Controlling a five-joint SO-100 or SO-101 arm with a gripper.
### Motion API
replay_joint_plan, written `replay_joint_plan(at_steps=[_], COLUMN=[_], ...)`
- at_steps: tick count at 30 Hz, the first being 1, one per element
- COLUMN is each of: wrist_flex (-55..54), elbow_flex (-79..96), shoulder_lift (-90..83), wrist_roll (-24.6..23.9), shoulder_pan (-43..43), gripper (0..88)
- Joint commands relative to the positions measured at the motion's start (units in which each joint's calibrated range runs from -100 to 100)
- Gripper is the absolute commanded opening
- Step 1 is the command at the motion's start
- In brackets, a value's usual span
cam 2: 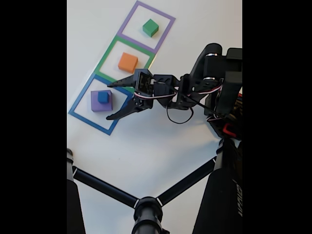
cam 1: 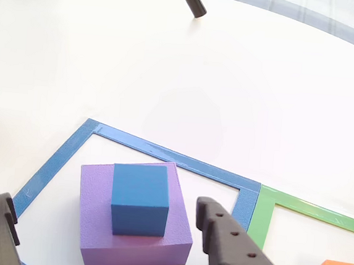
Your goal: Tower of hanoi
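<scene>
Pincer [cam 2: 110, 100] wide open, empty, beside blue cube [cam 2: 103, 97] atop purple block [cam 2: 101, 101]; orange block [cam 2: 127, 62] and green block [cam 2: 150, 27] apart; tripod legs [cam 2: 105, 187] probably nearer cam.

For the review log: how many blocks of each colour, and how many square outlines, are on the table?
Purple block: 1
Blue cube: 1
Orange block: 1
Green block: 1
Square outlines, blue, green, purple: 3
Total: 7

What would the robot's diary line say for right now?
end effector: open, empty, beside stack | blue cube: on purple block, blue outline | orange block: green outline | green block: purple outline
</scene>
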Motion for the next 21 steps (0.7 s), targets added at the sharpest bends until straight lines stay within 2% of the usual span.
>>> replay_joint_plan(at_steps=[1, 12, 21], wrist_flex=[-2.2, -2.6, -2.5], elbow_flex=[-3.0, -9.0, -9.0], shoulder_lift=[1.6, 7.6, 8.1], wrist_roll=[0.0, 0.0, 0.0], shoulder_pan=[0.5, -0.8, -2.1], gripper=[35.6, 34.5, 26.7])
